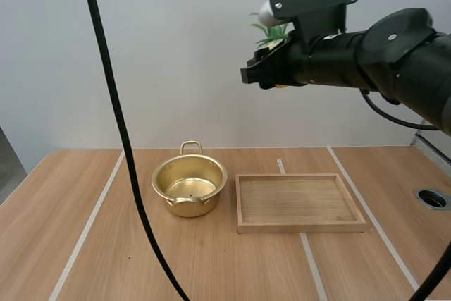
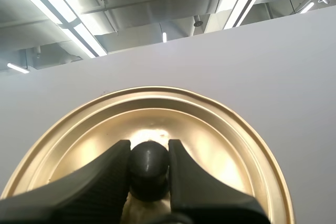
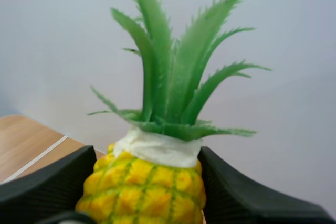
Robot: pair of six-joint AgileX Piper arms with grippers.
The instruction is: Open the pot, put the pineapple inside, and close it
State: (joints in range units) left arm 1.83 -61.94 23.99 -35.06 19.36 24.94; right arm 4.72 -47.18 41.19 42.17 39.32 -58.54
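The gold pot [image 1: 189, 185] stands open on the table, left of the wooden tray, with nothing inside. Its gold lid [image 2: 157, 129] is held up in the air, my left gripper [image 2: 149, 158] shut on the lid's black knob [image 2: 148, 166]. High above the table my right gripper [image 1: 271, 61] is shut on the pineapple [image 3: 144, 187]: a yellow body between the two black fingers [image 3: 47, 182], green leaves [image 3: 173, 77] pointing away from the wrist. In the high view the green leaves [image 1: 270, 32] poke out behind the right arm.
An empty wooden tray [image 1: 297, 202] lies right of the pot. A round grommet hole [image 1: 431, 198] sits in the table at the far right. Pale tape lines cross the tabletop.
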